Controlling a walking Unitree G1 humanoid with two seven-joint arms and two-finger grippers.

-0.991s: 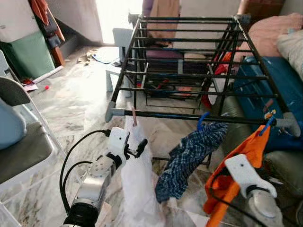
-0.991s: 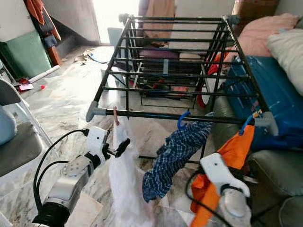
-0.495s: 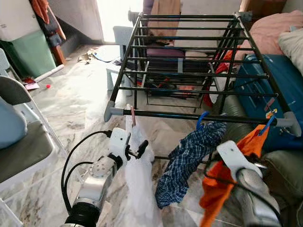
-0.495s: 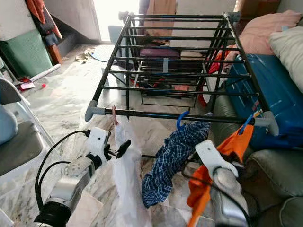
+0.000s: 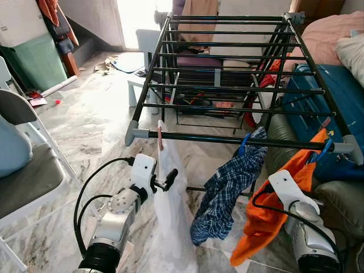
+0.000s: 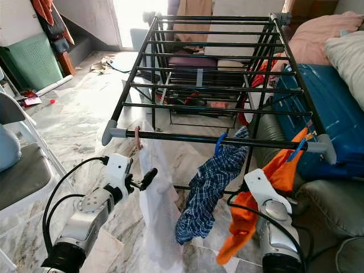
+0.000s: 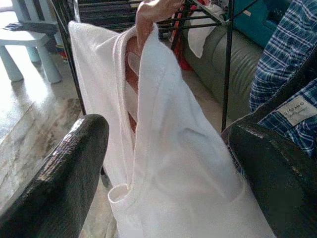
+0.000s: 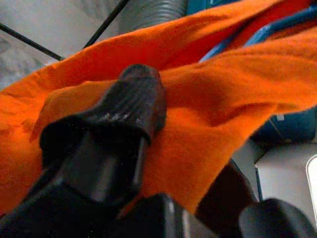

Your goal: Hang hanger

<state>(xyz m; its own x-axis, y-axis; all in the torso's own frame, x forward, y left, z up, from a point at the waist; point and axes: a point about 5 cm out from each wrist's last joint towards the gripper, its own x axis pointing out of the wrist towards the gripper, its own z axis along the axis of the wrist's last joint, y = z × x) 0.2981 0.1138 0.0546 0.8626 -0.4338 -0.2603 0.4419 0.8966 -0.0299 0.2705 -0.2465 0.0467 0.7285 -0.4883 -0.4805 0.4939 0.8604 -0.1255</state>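
Observation:
A black drying rack (image 5: 199,137) stands before me with three hangers on its front rail. A pink hanger (image 5: 160,138) carries a white garment (image 5: 170,210) at the left. My left gripper (image 7: 168,148) is open, its fingers on either side of that garment without touching it. A blue hanger (image 5: 243,143) holds a plaid shirt (image 5: 227,187) in the middle. At the right end another blue hanger (image 5: 325,149) carries an orange garment (image 5: 267,216). My right gripper (image 8: 168,163) is below it, shut on the orange cloth.
A grey folding chair (image 5: 23,182) stands at the left. A blue suitcase (image 5: 341,96) and a grey sofa (image 5: 341,193) lie to the right. Under the rack are a white stool (image 5: 142,79) and clutter. A green bin (image 5: 40,57) stands far left.
My right arm swung left, then back toward the rail's right end, and the orange garment's shoulder now sits higher against the rail. The plaid shirt swayed. The left arm kept still.

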